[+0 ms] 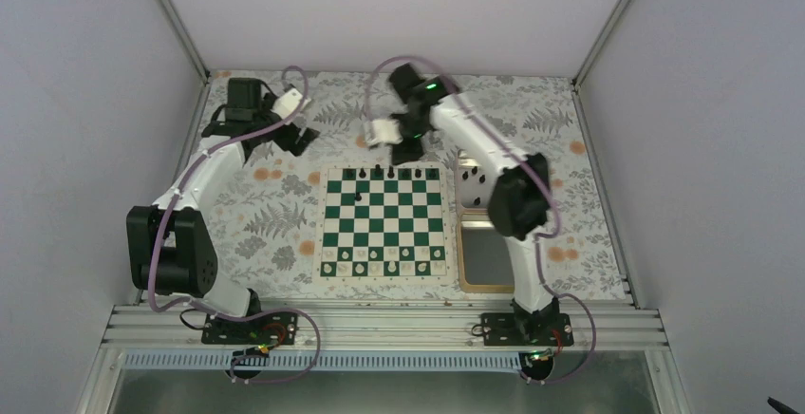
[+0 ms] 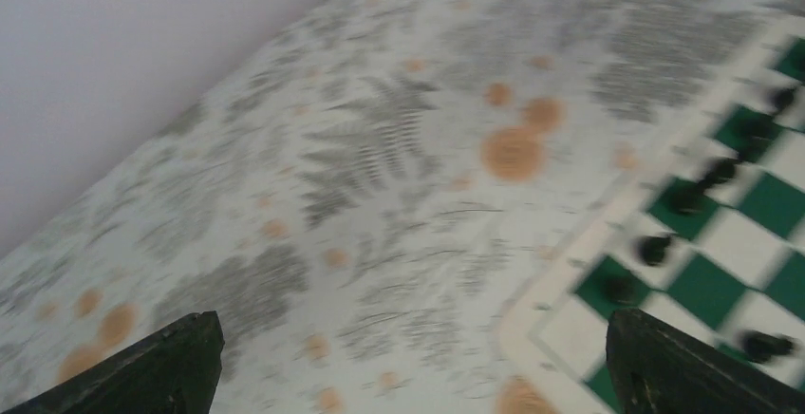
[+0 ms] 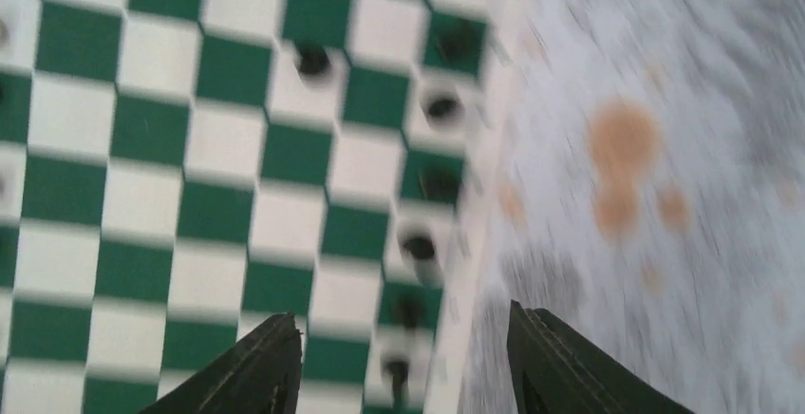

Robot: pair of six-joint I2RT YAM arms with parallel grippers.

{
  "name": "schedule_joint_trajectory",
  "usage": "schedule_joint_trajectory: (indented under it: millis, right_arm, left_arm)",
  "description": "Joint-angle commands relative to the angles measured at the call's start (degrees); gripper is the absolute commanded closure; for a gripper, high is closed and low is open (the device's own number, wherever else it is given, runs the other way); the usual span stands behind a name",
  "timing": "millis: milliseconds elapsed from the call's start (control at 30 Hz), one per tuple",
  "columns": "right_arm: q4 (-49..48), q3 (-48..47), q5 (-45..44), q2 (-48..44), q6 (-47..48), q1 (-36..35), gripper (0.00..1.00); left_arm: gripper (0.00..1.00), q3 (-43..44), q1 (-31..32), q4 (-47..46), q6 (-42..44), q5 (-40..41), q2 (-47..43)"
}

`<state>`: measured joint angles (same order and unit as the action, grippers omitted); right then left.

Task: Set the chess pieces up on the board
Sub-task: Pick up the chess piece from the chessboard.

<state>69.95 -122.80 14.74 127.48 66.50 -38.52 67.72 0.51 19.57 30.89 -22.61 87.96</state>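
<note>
The green-and-white board (image 1: 383,222) lies mid-table. Several tiny black chess pieces (image 1: 391,175) stand along its far row, and one (image 1: 359,197) stands two rows nearer. My right gripper (image 1: 406,153) hovers over the board's far edge, open and empty. In the right wrist view its gripper (image 3: 403,357) straddles that edge row of black pieces (image 3: 419,246) on the board (image 3: 142,205). My left gripper (image 1: 302,141) is open and empty above the tablecloth, beyond the board's far left corner. The left wrist view (image 2: 408,357) shows the board corner (image 2: 570,329) and black pieces (image 2: 653,249) at right.
Small white pieces (image 1: 383,264) fill the board's near rows. Two silver tins lie right of the board: the far one (image 1: 479,186) holds a few dark pieces, the near one (image 1: 486,260) looks empty. Cage posts and walls enclose the fern-patterned cloth (image 1: 266,219).
</note>
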Motion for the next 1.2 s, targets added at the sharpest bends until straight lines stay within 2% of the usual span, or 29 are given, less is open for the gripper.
schedule_joint_trajectory:
  millis: [0, 67, 167, 233, 467, 500, 533, 567, 800, 933, 1167]
  right_arm:
    - [2.7, 10.24, 1.82, -10.9, -4.91, 11.26, 0.35]
    - [-0.41, 17.2, 2.21, -15.47, -5.35, 16.29, 0.27]
    - [-6.46, 25.78, 3.58, -21.74, -5.71, 23.8, 0.25]
    - [-9.53, 29.26, 4.31, -24.2, -6.52, 27.0, 0.25]
    - [-15.33, 33.78, 5.75, -27.02, -8.97, 29.6, 0.17]
    - [-15.16, 33.43, 6.0, -26.81, -9.26, 29.61, 0.13]
    - [-15.19, 33.0, 6.15, -26.69, -9.48, 29.64, 0.04]
    - [-15.38, 32.71, 6.07, -26.76, -9.8, 29.6, 0.01]
    - [-19.13, 33.15, 4.89, -28.59, -12.36, 29.78, 0.0]
    - [-22.56, 33.63, 2.94, -28.73, -14.46, 30.25, 0.0]
    - [-26.39, 34.53, -1.79, -28.05, -16.74, 30.58, 0.0]
  left_arm:
    - [0.0, 2.22, 6.39, 14.02, 6.43, 0.24, -1.33]
    - [0.0, 2.63, 9.24, 18.6, 8.7, -0.43, -1.4]
    - [0.01, 1.35, 12.47, 22.34, 12.61, -0.36, -1.64]
    - [0.06, 0.91, 14.35, 24.2, 14.5, 0.53, -0.9]
    - [0.41, 0.09, 22.24, 24.24, 14.07, 6.1, 3.55]
    - [0.46, -0.36, 22.98, 23.51, 13.84, 7.28, 4.27]
    - [0.5, -0.59, 23.56, 22.77, 13.62, 8.33, 5.11]
    - [0.53, -0.9, 23.95, 22.07, 13.39, 9.12, 5.89]
    - [0.53, -1.02, 24.45, 19.2, 13.93, 9.95, 10.42]
    - [0.46, -0.74, 24.69, 18.55, 14.35, 9.86, 12.12]
    - [0.45, 0.62, 25.48, 17.31, 14.11, 9.25, 15.52]
